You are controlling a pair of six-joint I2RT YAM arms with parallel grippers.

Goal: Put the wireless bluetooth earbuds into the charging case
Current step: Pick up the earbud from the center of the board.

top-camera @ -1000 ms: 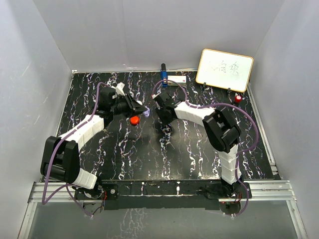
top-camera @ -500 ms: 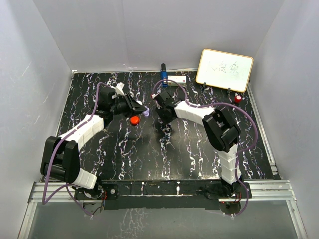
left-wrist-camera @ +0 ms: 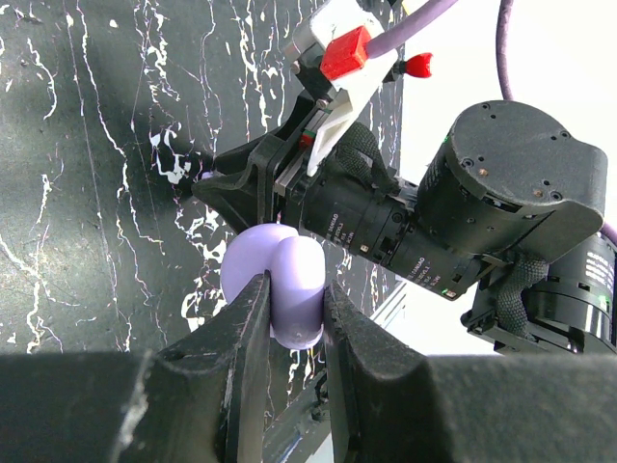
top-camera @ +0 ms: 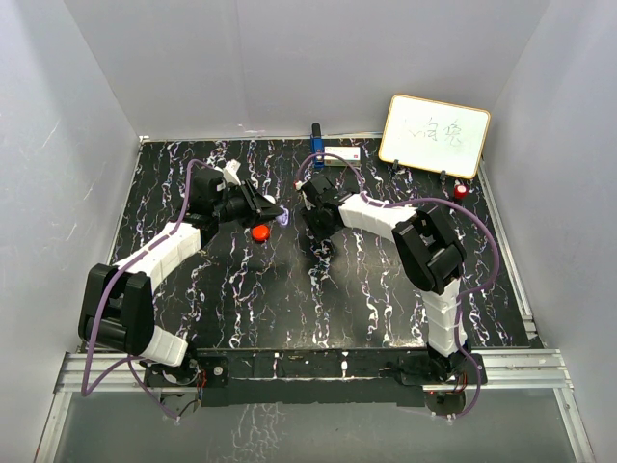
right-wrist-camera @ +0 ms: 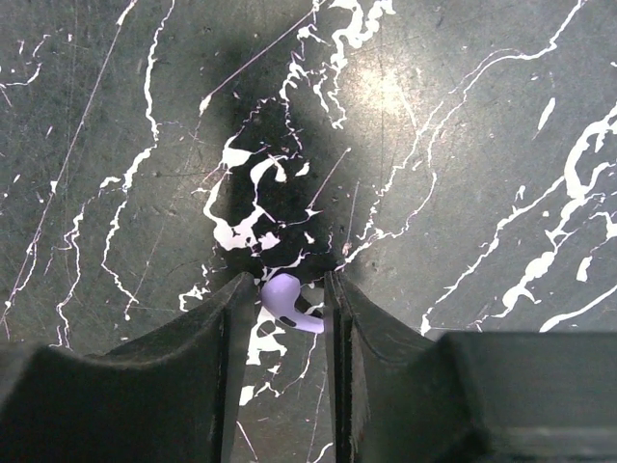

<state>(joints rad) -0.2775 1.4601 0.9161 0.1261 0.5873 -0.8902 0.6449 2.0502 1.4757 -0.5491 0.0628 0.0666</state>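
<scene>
Left wrist view: my left gripper (left-wrist-camera: pixel 294 285) is pinched tight on the lavender charging case (left-wrist-camera: pixel 262 258), just beside the right arm. Right wrist view: my right gripper (right-wrist-camera: pixel 287 280) stands narrowly either side of a purple earbud (right-wrist-camera: pixel 287 307) over the black marbled table (right-wrist-camera: pixel 482 145). The earbud nearly fills the gap, and I cannot tell whether it is gripped.

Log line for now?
left gripper: shut on charging case | right gripper: purple earbud between jaws, grip unclear | earbud not inserted
</scene>
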